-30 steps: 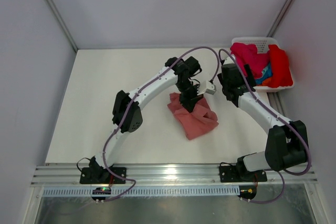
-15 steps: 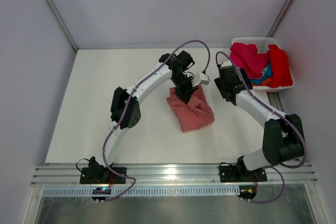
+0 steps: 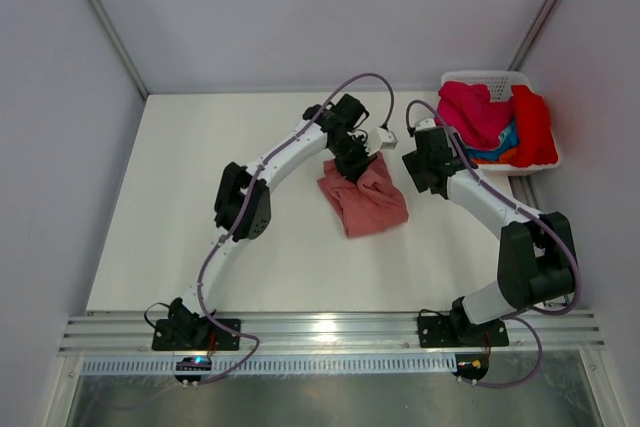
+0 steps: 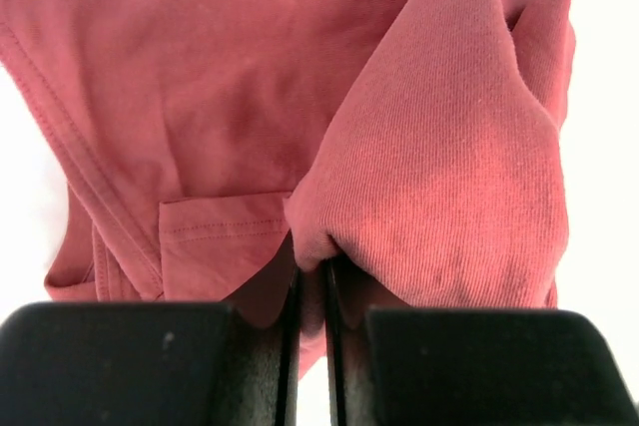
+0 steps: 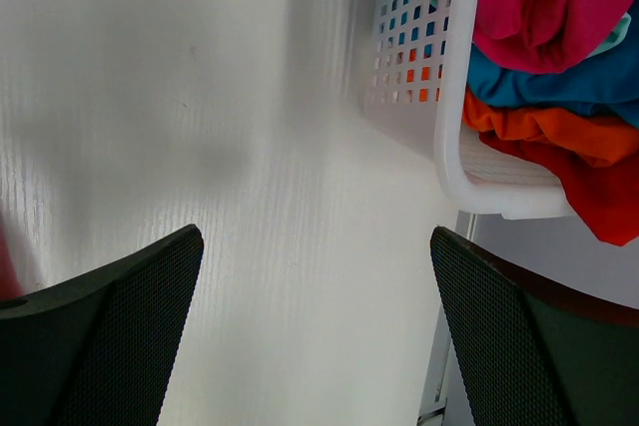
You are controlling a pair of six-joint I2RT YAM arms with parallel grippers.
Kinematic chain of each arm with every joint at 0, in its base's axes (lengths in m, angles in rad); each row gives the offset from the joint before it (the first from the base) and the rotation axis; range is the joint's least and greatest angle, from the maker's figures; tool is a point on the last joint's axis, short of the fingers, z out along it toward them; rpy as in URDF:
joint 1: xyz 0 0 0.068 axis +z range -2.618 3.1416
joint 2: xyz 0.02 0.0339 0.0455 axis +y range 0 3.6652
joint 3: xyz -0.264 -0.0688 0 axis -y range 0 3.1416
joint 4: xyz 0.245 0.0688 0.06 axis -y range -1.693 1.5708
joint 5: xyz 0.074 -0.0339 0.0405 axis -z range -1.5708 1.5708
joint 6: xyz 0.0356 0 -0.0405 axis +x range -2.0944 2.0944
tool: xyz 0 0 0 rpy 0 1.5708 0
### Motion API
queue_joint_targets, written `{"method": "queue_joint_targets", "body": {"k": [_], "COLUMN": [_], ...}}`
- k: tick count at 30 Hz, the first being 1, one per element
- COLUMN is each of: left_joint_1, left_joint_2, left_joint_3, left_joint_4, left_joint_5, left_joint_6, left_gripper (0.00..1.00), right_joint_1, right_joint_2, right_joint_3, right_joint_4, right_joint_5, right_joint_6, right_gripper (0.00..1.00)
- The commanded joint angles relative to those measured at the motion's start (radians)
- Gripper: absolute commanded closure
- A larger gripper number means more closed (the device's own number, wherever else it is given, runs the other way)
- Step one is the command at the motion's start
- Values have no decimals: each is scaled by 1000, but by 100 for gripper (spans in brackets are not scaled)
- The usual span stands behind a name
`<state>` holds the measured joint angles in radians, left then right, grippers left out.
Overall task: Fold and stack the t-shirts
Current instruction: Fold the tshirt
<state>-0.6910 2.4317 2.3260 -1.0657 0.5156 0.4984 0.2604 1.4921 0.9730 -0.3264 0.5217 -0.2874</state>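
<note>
A salmon t-shirt (image 3: 368, 205) lies crumpled in the middle of the table. My left gripper (image 3: 354, 167) is at its far edge, shut on a bunched fold of it. In the left wrist view the salmon t-shirt (image 4: 220, 87) fills the frame, and a fold is pinched in the left gripper (image 4: 312, 271). My right gripper (image 3: 414, 171) hovers just right of the shirt, open. In the right wrist view the right gripper (image 5: 315, 246) holds nothing, with bare table below. Magenta (image 3: 470, 112), red (image 3: 536, 127) and blue (image 3: 505, 139) t-shirts are heaped in the basket, with an orange one (image 5: 539, 127) among them.
The white plastic basket (image 3: 482, 77) stands at the back right corner, and its perforated wall (image 5: 419, 57) is close to the right gripper. Grey walls enclose the table on three sides. A metal rail (image 3: 330, 332) runs along the near edge.
My left gripper has dragged the salmon t-shirt a little toward the back of the table. The right gripper has shifted slightly left, still open.
</note>
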Motion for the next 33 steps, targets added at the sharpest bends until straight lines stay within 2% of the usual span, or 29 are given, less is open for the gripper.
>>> {"method": "queue_joint_targets", "body": {"k": [1, 6, 9, 10, 12, 13, 23, 26, 27, 33], "left_joint_1": [11, 25, 31, 33, 33, 33, 61, 77, 80, 82], "left_joint_2": [10, 21, 24, 21, 17, 15, -5, -26, -29, -39], "left_joint_3": [24, 18, 7, -8, -30, -46, -65, -91, -93, -129], "left_joint_4": [108, 162, 188, 209, 239, 254, 355, 404, 420, 473], "left_joint_5": [-66, -126, -160, -173, -222, -235, -385, -437, -465, -615], "left_joint_6": [-46, -84, -107, -115, -133, -138, -199, -251, -261, -271], "left_gripper": [96, 91, 61, 34, 6, 1, 1, 1, 1, 1], "right_joint_1": [5, 5, 4, 7, 5, 5, 5, 5, 5, 5], "right_joint_2": [-4, -4, 0, 0, -9, -13, -81, -118, -139, -162], "right_joint_3": [38, 35, 36, 36, 35, 30, 9, -2, -6, 0], "right_joint_4": [4, -2, -3, -5, -3, -2, 3, -14, -20, -65], "right_joint_5": [-22, -51, -55, -57, -63, -69, -178, -303, -389, -556], "right_joint_6": [17, 24, 25, 24, 24, 24, 11, -1, -12, -30], "right_gripper": [1, 1, 1, 1, 1, 1, 1, 1, 1, 1]}}
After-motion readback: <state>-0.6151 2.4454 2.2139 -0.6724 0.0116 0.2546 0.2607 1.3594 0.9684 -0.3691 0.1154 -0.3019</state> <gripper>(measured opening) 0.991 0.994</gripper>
